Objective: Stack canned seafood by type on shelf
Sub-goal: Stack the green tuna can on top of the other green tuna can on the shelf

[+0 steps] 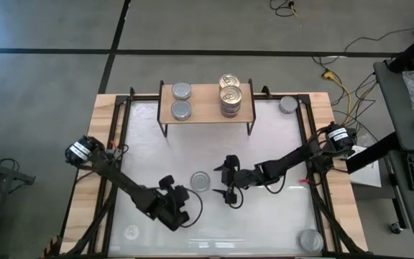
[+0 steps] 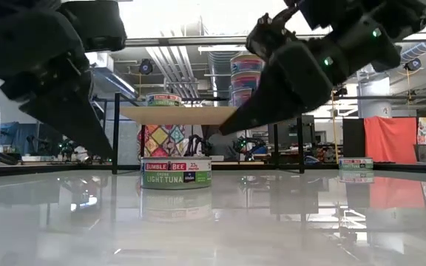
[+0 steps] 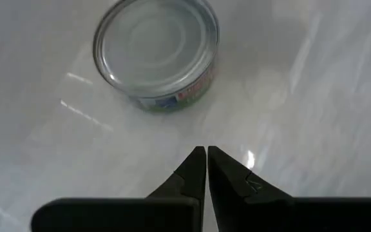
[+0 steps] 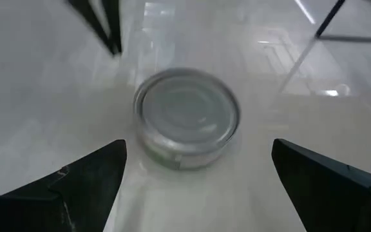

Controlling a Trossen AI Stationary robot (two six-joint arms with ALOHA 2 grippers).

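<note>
A: Where's everything rn?

B: Seen from above, a silver-lid tuna tin (image 1: 200, 180) sits on the white tabletop (image 1: 264, 144), roughly centre, a bit toward 6 o'clock. Right claw (image 1: 226, 180) is at its 3 o'clock, fingers spread wide, nothing held. Left claw (image 1: 180, 193) is at the tin's 7 o'clock, fingers pinched together, empty. The shelf (image 1: 205, 115) stands at 12 o'clock of the tin, well apart: two silver tins (image 1: 181, 100) one behind the other on its left half, a stack of gold tins (image 1: 230, 95) on the right half.

A: What could go wrong?

B: My guess: the right claw is going for this tin. Both claws are near it, so they could bump each other if the left one doesn't give way. The tin is short and smooth; a grip that lands off-centre could skid it across the glossy tabletop. Later, setting it on a silver tin w/o lining up could let it slide off.

A: Anything hard to see?

B: Yes. Other tins lie at 2 o'clock (image 1: 288, 105) and 5 o'clock (image 1: 310, 239) corners; lid type is unclear on those. Can't count the gold stack exactly. From table height, the arms cover much of the shelf.
</note>
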